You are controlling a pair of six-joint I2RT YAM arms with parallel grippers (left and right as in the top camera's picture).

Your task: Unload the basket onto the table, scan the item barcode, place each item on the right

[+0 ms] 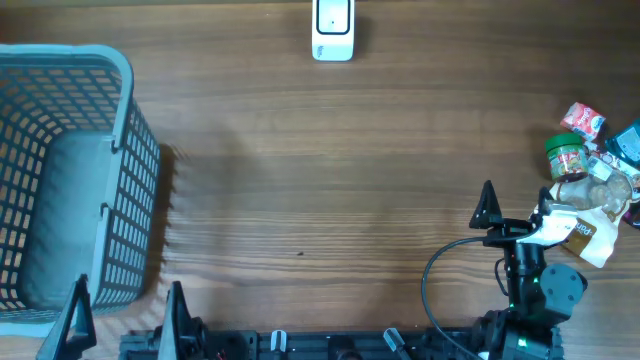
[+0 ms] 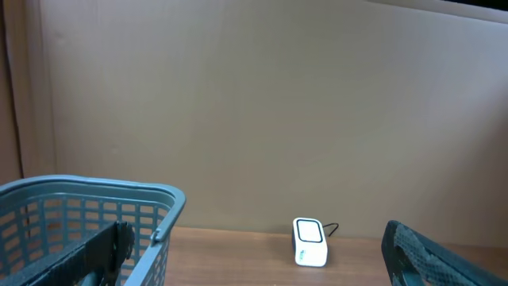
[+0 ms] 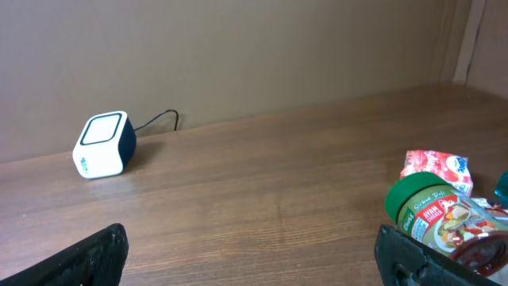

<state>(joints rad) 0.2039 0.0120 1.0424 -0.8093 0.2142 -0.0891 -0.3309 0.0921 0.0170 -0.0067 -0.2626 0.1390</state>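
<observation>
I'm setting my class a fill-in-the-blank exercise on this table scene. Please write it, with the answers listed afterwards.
The basket stands on the robot's ___ side. The jar has a lid coloured ___. The scanner is mostly ___. The left pincer and right pincer are both ___, holding nothing.
Answers: left; green; white; open.

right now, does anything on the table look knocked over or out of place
Only the green-lidded jar, which lies tipped over in the heap of groceries at the right edge. Nothing spilled; basket and scanner sit upright.
</observation>
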